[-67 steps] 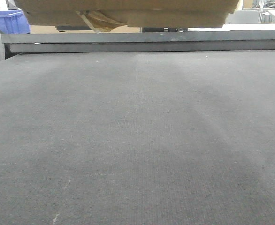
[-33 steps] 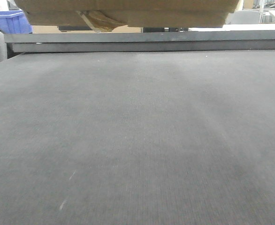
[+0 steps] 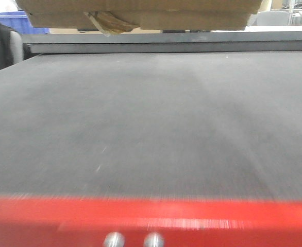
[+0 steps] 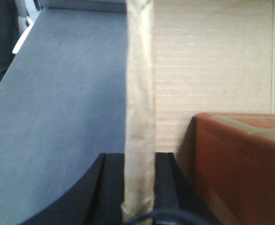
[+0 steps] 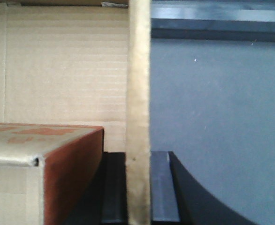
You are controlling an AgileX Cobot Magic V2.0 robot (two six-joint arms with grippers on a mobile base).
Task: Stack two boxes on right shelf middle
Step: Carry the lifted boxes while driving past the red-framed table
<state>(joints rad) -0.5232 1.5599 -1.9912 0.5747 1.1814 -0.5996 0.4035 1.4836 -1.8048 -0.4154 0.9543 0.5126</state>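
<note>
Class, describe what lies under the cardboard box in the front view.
Below the box lies the dark grey surface; peeling tape hangs from the box's bottom edge. Anything behind it is covered.

The dark grey surface [image 3: 151, 118] lies open (cardboard box [image 3: 140, 13] above).

Matte black curved jaws on left gripper [image 4: 138, 161], right gripper [image 5: 138, 157]; thin black cable [image 4: 149, 214].
</note>
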